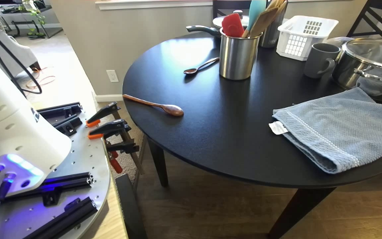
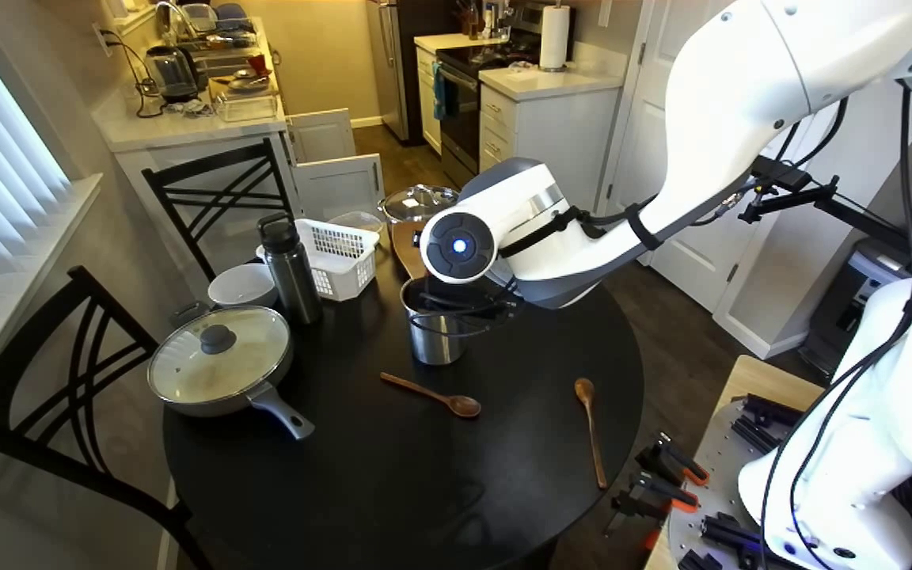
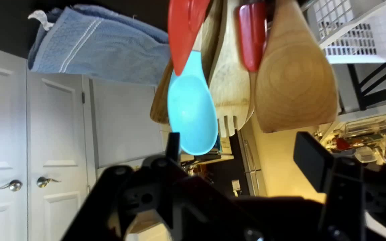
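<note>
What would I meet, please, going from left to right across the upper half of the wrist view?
Blue towel, turquoise spoon, wooden fork, broad wooden spatula, white basket.

My gripper (image 3: pixel 240 152) matt. Canister (image 1: pixel 236 61) glossy metal. Turner (image 3: pixel 295 88) smooth wood. Blue spoon (image 3: pixel 193 112) smooth. Towel (image 1: pixel 347 129) rough cloth. Basket (image 3: pixel 385 36) plastic. Surface (image 1: pixel 207 149) smooth.

- Table (image 1: pixel 211 142): round, black top.
- Blue towel (image 1: pixel 340 132): folded, lying on the table; white tag (image 1: pixel 278 128) protruding.
- Steel pot (image 1: pixel 368 73): glass-lidded; gray mug (image 1: pixel 320 61) just beside it.
- White basket (image 2: pixel 349 277): upright, beside a steel bottle (image 2: pixel 295 277).
- Frying pan (image 2: pixel 222 380): lidded; white bowl (image 2: pixel 242 286) just beside it.
- Dark chairs (image 2: pixel 210 162): two, backs visible in an exterior view.
- Paper towel roll (image 2: pixel 555 38): standing on the kitchen counter (image 2: pixel 519 83).
</note>
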Action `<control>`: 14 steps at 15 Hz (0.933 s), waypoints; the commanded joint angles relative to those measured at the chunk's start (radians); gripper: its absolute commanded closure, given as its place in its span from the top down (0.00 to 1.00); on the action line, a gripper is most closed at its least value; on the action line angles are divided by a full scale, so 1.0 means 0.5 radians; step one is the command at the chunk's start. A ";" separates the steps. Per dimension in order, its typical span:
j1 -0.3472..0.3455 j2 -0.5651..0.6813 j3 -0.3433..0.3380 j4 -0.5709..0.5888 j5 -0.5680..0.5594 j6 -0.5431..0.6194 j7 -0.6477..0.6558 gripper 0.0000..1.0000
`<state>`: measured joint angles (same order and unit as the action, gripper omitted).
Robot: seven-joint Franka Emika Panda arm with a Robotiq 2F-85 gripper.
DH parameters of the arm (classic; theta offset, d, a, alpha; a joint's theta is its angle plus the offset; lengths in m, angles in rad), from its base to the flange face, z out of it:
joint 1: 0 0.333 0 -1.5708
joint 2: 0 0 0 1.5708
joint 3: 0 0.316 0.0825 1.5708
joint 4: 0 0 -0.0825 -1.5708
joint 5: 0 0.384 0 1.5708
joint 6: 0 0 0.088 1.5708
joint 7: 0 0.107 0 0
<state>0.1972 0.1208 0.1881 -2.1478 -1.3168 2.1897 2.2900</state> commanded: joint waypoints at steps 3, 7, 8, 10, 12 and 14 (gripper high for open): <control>-0.011 -0.359 0.019 -0.383 0.526 0.494 -0.427 1.00; -0.015 -0.401 -0.011 -0.610 0.977 0.637 -0.707 1.00; -0.022 -0.395 -0.021 -0.666 1.074 0.681 -0.759 1.00; -0.038 -0.375 -0.044 -0.780 1.242 0.806 -0.851 1.00; -0.054 -0.361 -0.076 -0.905 1.415 0.961 -0.987 1.00; -0.066 -0.372 -0.102 -1.031 1.686 1.073 -1.226 1.00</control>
<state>0.1860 -0.0451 0.1528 -2.5703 -0.6356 2.6278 1.8404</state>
